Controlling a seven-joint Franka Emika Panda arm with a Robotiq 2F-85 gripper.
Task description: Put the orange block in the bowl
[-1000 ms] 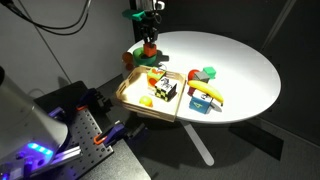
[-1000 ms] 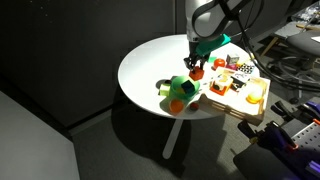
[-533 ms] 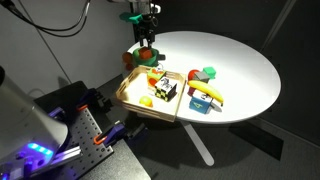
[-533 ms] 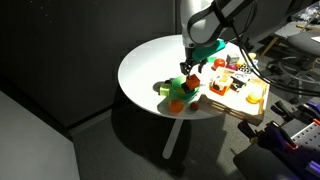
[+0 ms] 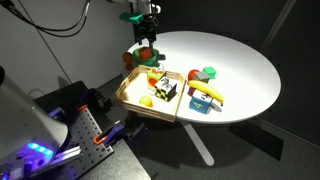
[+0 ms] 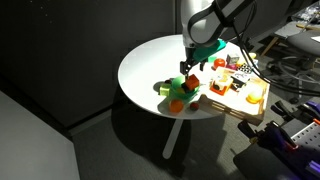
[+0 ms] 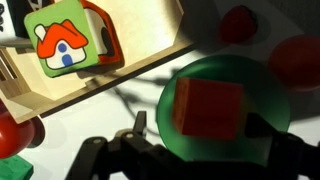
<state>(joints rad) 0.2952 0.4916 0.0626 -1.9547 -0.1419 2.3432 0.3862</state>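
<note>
In the wrist view the orange block (image 7: 208,108) lies inside the round green bowl (image 7: 262,152). My gripper (image 7: 200,132) hangs right above it, open, with a dark finger on each side and neither touching the block. In both exterior views the gripper (image 5: 147,41) (image 6: 190,67) hovers just over the bowl (image 5: 137,58) (image 6: 177,95) near the round white table's edge. The block (image 5: 148,52) (image 6: 192,82) shows there as an orange spot in the bowl.
A flat wooden tray (image 5: 132,98) (image 6: 243,103) (image 7: 140,62) with several toys sits beside the bowl, among them a green block with a house picture (image 7: 62,40). Red round toys (image 7: 298,58) lie close to the bowl. More toys (image 5: 205,95) stand at the table's front.
The gripper has gone from shut on the orange block to open and has moved slightly sideways. The block has been let go and now lies in the bowl.
</note>
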